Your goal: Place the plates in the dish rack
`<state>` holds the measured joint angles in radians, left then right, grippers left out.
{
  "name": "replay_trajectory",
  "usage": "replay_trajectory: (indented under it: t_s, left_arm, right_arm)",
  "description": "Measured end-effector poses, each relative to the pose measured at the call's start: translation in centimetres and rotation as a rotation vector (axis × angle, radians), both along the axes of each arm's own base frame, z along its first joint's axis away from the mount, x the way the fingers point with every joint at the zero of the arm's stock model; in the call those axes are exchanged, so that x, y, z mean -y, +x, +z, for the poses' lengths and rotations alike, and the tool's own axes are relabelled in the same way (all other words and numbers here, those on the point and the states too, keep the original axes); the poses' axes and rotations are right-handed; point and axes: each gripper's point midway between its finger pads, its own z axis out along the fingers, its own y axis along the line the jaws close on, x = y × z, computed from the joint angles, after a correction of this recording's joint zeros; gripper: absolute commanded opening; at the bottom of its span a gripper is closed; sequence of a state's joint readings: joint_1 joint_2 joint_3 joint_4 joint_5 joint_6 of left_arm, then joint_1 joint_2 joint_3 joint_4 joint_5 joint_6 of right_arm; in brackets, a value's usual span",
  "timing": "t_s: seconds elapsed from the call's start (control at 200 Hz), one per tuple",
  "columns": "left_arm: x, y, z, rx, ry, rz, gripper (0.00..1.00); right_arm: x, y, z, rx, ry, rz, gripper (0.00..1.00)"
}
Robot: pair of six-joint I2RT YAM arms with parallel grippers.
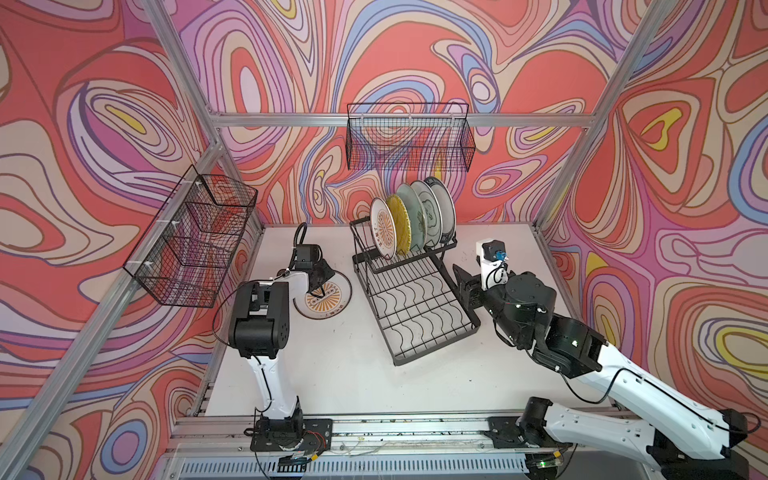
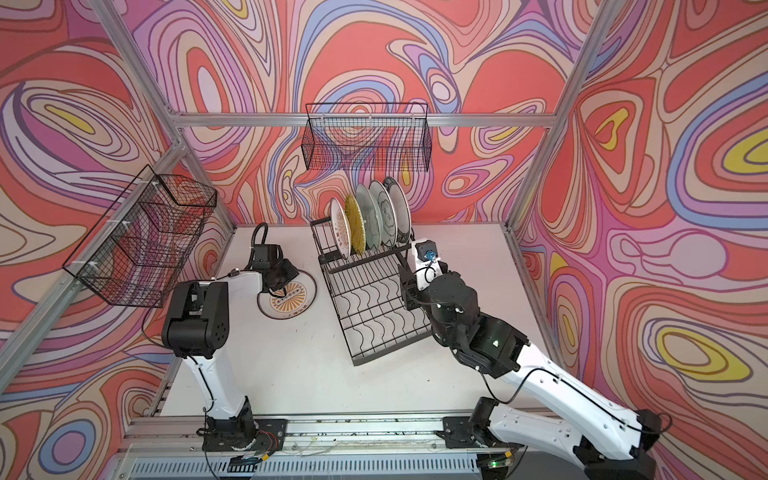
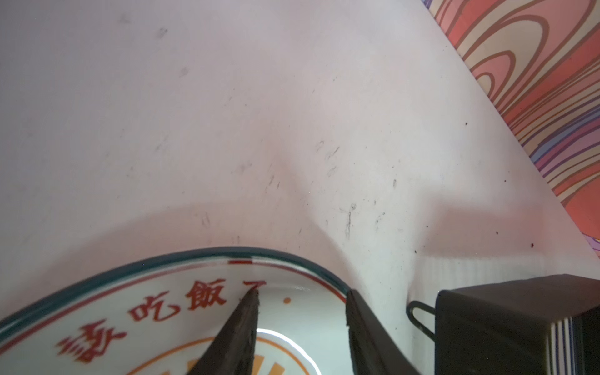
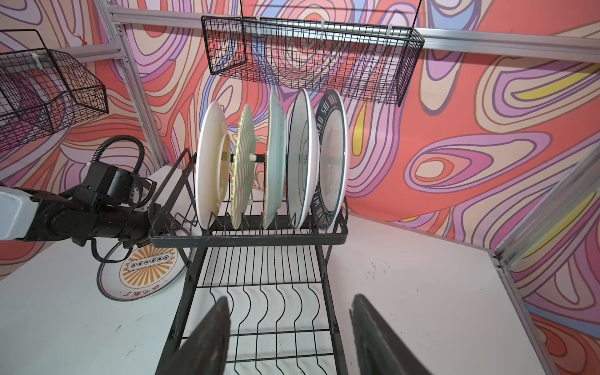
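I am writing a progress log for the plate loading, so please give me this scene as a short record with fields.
racked plates: five, standing on edge in the raised tier of the dish rack
plate not loaded: sunburst plate, lying flat on the table, left of the rack in both top views
left end effector: open, fingertips at the sunburst plate's rim
right end effector: open, empty, above the rack's low tray
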<state>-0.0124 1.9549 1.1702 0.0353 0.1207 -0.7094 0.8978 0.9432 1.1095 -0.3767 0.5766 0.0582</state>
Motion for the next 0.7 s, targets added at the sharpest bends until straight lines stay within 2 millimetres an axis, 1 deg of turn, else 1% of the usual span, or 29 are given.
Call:
replay_trajectory:
  t_s: [0.105,0.195,0.25,0.316,0.426,0.491,0.571,0.701]
  left_arm:
    - [-0.4,0.3,0.4,0.002,-0.011,0.004,0.48]
    - [-0.5,-0.2,0.7,0.006,-0.020,0.013,0.48]
    - [-0.5,-1.2,1.2,0.007,-0.029,0.021,0.48]
    - [-0.4,-2.7,2.3,0.023,-0.041,0.033,0.48]
    - [0.0,-4.9,5.3,0.084,-0.048,0.058,0.48]
    - [0.7,-6.0,7.1,0.131,-0.044,0.066,0.48]
    - [2.3,-7.7,9.0,0.178,-0.037,0.058,0.48]
    - [4.6,-10.6,10.8,0.223,-0.014,0.053,0.48]
  right_arm:
    - [0.0,0.0,-0.1,-0.001,-0.001,-0.001,0.61]
    - [0.1,-0.1,-0.3,-0.003,-0.001,-0.002,0.62]
    - [0.2,-0.1,-0.7,-0.007,-0.003,-0.003,0.62]
    - [0.2,-0.1,-0.9,-0.010,-0.007,-0.002,0.62]
    - [0.2,-0.1,-1.2,-0.014,-0.012,-0.002,0.62]
    - [0.2,-0.1,-1.3,-0.015,-0.013,-0.002,0.62]
    - [0.2,-0.2,-1.6,-0.019,-0.016,-0.002,0.63]
    - [0.4,-0.3,-1.8,-0.019,-0.014,0.000,0.63]
